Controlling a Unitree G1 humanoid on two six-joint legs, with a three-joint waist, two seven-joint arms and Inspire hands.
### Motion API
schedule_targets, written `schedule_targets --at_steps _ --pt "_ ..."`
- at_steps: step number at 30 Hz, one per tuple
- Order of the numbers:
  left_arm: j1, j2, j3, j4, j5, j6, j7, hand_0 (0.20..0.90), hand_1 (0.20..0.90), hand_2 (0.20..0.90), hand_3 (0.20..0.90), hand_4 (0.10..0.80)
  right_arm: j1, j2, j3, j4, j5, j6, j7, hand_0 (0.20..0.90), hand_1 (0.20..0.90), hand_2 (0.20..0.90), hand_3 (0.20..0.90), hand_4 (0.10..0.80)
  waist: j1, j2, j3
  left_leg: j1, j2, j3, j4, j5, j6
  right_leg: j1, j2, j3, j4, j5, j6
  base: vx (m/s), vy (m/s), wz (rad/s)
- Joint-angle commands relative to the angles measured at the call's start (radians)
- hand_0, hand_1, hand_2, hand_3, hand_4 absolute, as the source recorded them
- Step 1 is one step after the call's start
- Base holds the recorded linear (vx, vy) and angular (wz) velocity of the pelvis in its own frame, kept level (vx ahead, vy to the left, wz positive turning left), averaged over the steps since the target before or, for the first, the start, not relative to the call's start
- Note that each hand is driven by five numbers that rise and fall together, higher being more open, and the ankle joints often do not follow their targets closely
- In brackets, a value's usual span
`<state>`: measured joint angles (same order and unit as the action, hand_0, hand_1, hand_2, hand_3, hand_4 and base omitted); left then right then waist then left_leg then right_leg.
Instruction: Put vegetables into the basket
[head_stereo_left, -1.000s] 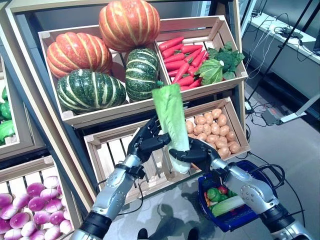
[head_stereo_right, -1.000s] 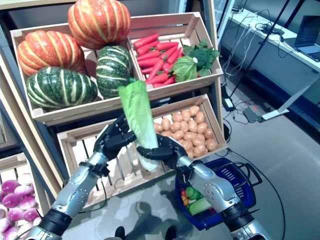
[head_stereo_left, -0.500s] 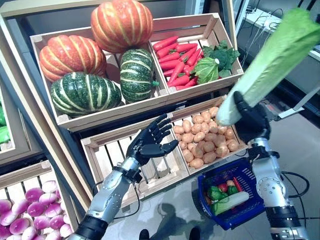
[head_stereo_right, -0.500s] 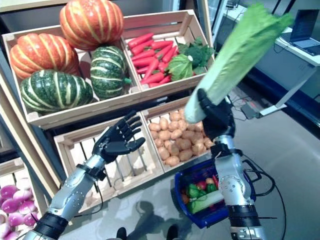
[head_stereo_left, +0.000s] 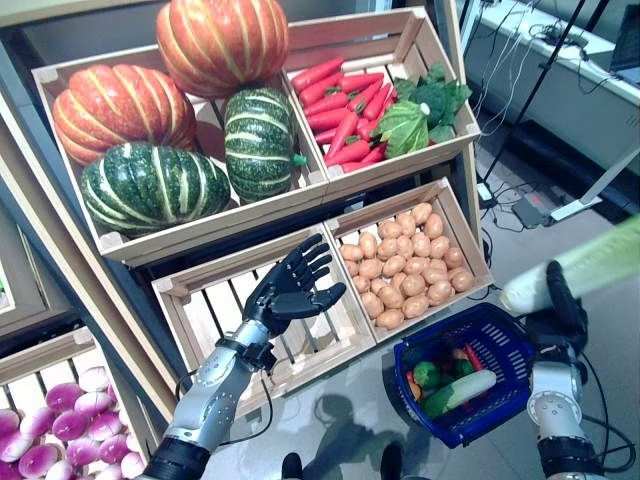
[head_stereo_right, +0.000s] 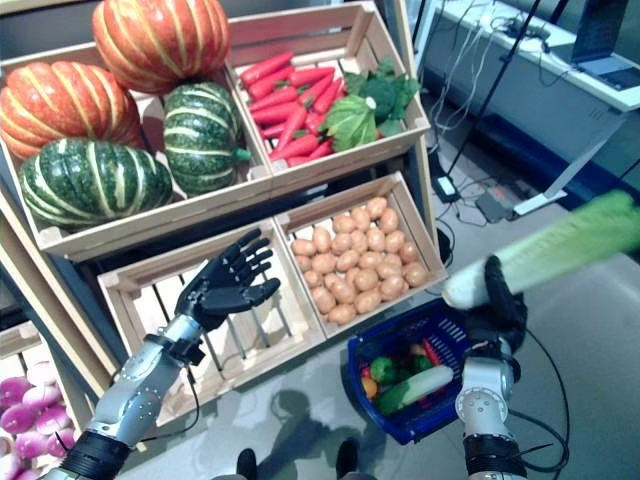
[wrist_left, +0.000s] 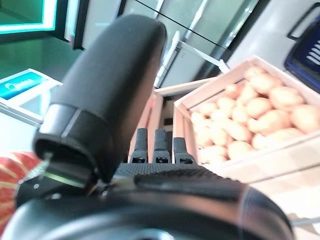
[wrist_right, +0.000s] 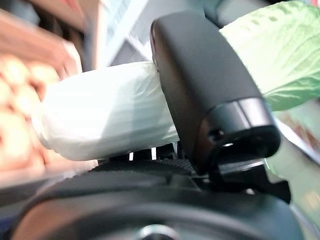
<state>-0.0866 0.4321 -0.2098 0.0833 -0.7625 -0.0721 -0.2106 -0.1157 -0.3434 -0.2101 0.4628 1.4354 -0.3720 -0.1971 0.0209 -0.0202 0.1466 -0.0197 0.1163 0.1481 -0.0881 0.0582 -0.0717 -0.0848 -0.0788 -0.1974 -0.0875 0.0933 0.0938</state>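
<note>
Vs 0.5 s ago: the long pale-green napa cabbage with white stalk end (head_stereo_right: 545, 250) has been swung down from a steep upward tilt in front of the upper crate to a shallow tilt, leafy end out to the right, white end just above the far right rim of the blue plastic shopping basket (head_stereo_left: 505, 330). Right hand (head_stereo_right: 497, 296) has been moved out to the right with it. Left hand (head_stereo_left: 288, 290) is held roughly where it was, over the empty slatted wooden crate (head_stereo_left: 205, 300). The whole view has also shifted, so part of that is camera movement.

Right hand: clamped on the cabbage near its white end, thumb wrapped across the stalk in the right wrist view (wrist_right: 100, 107). The cabbage is carried in the air, not yet in the basket.

Left hand: fingers spread and straight, nothing held, nothing touched.

Basket is set on the floor below the wooden crate of tan potatoes (head_stereo_left: 410, 265). Already inside: another pale-green cabbage (head_stereo_left: 458, 390), plus small green and red vegetables (head_stereo_left: 432, 374).

Upper shelf: orange and dark-green striped pumpkins (head_stereo_left: 160, 185), red carrots (head_stereo_left: 350, 110) and leafy greens (head_stereo_left: 420, 110) are left in their crates.
</note>
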Motion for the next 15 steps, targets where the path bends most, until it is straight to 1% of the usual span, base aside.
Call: schedule_targets --at_steps 1,3,5,7,9,11,12,15 --pt "-0.153 0.041 0.028 -0.081 -0.052 -0.111 -0.042 0.900 0.900 0.900 0.900 0.800 -0.161 -0.066 -0.117 -0.034 0.083 -0.198 0.047 0.300 0.300 0.300 0.300 0.400 0.002 -0.002 0.103 -0.044 -0.013 -0.040 0.012 -0.032 0.009 0.002 -0.033 -0.032 0.107 -0.055 0.020 -0.182 -0.072 0.02" --pt "-0.193 0.045 0.018 -0.089 -0.060 -0.128 -0.038 0.900 0.900 0.900 0.900 0.800 -0.199 -0.075 -0.120 0.015 0.144 -0.225 0.073 0.300 0.300 0.300 0.300 0.400 0.007 0.004 0.154 -0.103 -0.021 -0.048 0.056 -0.028 0.007 -0.042 -0.032 -0.032 0.147 -0.064 0.011 -0.182 -0.083 0.05" --pt "-0.213 0.044 0.021 -0.085 -0.076 -0.134 -0.049 0.900 0.900 0.900 0.900 0.800 -0.214 -0.082 -0.130 0.050 0.186 -0.221 0.105 0.300 0.300 0.300 0.300 0.400 0.012 0.009 0.187 -0.147 -0.027 -0.062 0.104 -0.030 -0.001 -0.064 -0.031 -0.032 0.171 -0.070 0.006 -0.118 -0.098 0.06" --pt "-0.238 0.040 0.022 -0.095 -0.080 -0.144 -0.062 0.900 0.900 0.900 0.900 0.800 -0.245 -0.084 -0.131 0.098 0.242 -0.220 0.144 0.300 0.300 0.300 0.300 0.400 0.018 0.016 0.238 -0.224 -0.032 -0.080 0.185 -0.039 -0.007 -0.111 -0.031 -0.040 0.219 -0.083 -0.005 -0.123 -0.131 0.08" --pt "-0.251 0.039 0.024 -0.108 -0.074 -0.153 -0.067 0.900 0.900 0.900 0.900 0.800 -0.271 -0.086 -0.122 0.112 0.263 -0.233 0.142 0.300 0.300 0.300 0.300 0.400 0.021 0.022 0.267 -0.282 -0.035 -0.084 0.234 -0.042 -0.009 -0.156 -0.031 -0.052 0.259 -0.095 -0.015 -0.123 -0.094 0.12" --pt "-0.273 0.038 0.025 -0.132 -0.065 -0.161 -0.093 0.900 0.900 0.900 0.900 0.800 -0.288 -0.090 -0.121 0.124 0.286 -0.244 0.155 0.300 0.300 0.300 0.300 0.400 0.023 0.026 0.303 -0.356 -0.044 -0.090 0.298 -0.051 -0.012 -0.212 -0.039 -0.063 0.308 -0.108 -0.024 -0.143 -0.076 0.05" --pt "-0.280 0.038 0.023 -0.140 -0.057 -0.166 -0.098 0.900 0.900 0.900 0.900 0.800 -0.291 -0.089 -0.125 0.128 0.292 -0.244 0.161 0.300 0.300 0.300 0.300 0.400 0.023 0.031 0.315 -0.385 -0.042 -0.091 0.320 -0.054 -0.012 -0.237 -0.042 -0.067 0.337 -0.117 -0.026 -0.128 -0.054 0.09" --pt "-0.317 0.045 0.010 -0.158 -0.051 -0.182 -0.088 0.900 0.900 0.900 0.900 0.800 -0.323 -0.103 -0.120 0.153 0.307 -0.240 0.173 0.300 0.300 0.300 0.300 0.400 0.025 0.039 0.353 -0.481 -0.048 -0.099 0.404 -0.069 -0.003 -0.337 -0.065 -0.072 0.443 -0.141 -0.031 -0.127 -0.048 0.10"
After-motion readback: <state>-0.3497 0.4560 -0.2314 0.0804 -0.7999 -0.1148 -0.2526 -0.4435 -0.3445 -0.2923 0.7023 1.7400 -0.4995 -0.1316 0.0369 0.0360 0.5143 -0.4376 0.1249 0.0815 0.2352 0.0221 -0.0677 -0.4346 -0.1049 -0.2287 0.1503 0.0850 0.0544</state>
